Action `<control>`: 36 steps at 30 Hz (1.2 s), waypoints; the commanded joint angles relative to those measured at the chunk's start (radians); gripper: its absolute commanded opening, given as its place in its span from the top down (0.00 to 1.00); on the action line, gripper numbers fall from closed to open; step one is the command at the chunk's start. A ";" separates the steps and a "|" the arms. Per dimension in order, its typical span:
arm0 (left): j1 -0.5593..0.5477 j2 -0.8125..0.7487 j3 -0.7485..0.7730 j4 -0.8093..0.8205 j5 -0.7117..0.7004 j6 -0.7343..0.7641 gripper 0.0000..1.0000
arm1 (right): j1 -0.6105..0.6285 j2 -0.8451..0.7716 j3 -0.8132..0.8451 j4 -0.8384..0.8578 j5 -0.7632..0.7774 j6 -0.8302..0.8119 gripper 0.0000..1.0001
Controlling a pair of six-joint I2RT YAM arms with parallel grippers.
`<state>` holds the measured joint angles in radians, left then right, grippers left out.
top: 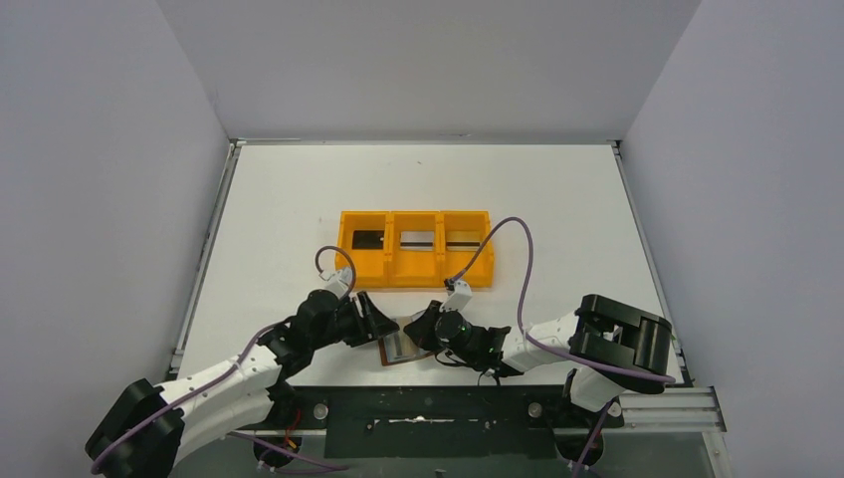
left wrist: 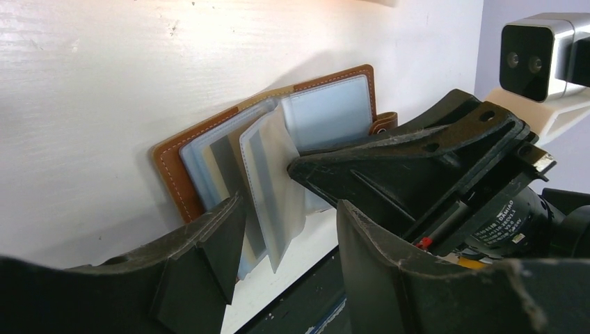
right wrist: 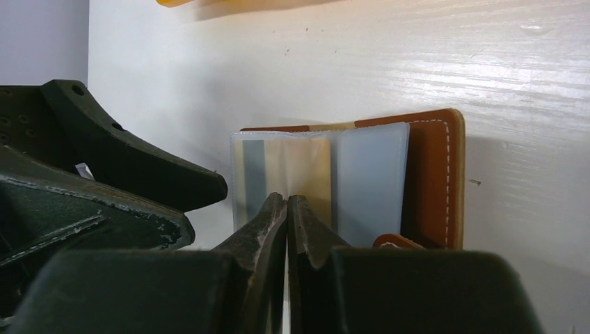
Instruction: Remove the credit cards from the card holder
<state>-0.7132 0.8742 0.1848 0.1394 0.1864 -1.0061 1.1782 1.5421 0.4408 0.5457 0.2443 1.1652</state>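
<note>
The card holder (top: 402,348) lies open near the table's front edge, brown leather with pale clear pockets fanned up (left wrist: 268,174). My left gripper (left wrist: 289,223) is open, and one raised pocket leaf stands between its fingers without being pinched by them. My right gripper (right wrist: 286,203) is shut, its tips pinching the raised pocket leaf and holding it up; its black finger (left wrist: 389,163) crosses the left wrist view. The credit cards lie in the orange tray (top: 415,276): black (top: 368,239) left, silvery (top: 418,239) middle, tan (top: 463,240) right.
The tray stands a little beyond both grippers (top: 383,324) (top: 425,321). The table's front edge and the dark mounting rail (top: 428,423) run just in front of the card holder. Grey walls close in both sides.
</note>
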 commanded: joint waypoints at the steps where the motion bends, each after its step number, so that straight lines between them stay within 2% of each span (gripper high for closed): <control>1: -0.009 0.035 -0.001 0.099 -0.004 -0.002 0.50 | -0.005 -0.033 -0.008 0.075 0.016 0.008 1.00; 7: -0.015 0.099 -0.015 0.188 0.020 -0.011 0.54 | -0.005 -0.029 -0.010 0.083 0.011 0.007 1.00; 14: -0.019 0.127 -0.009 0.220 0.028 -0.003 0.66 | -0.005 -0.030 -0.010 0.083 0.006 0.003 1.00; 23: -0.020 0.167 -0.010 0.277 0.076 0.005 0.69 | -0.004 -0.034 0.007 0.040 0.010 -0.005 0.99; 31: -0.020 0.177 0.007 0.250 0.070 0.024 0.73 | -0.002 -0.054 0.049 -0.057 0.023 -0.029 0.89; 36: -0.021 0.172 0.010 0.251 0.070 0.019 0.74 | 0.002 -0.079 0.085 -0.163 0.054 -0.042 0.78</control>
<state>-0.7273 1.0508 0.1688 0.3363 0.2440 -1.0061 1.1778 1.5169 0.4709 0.4454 0.2428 1.1507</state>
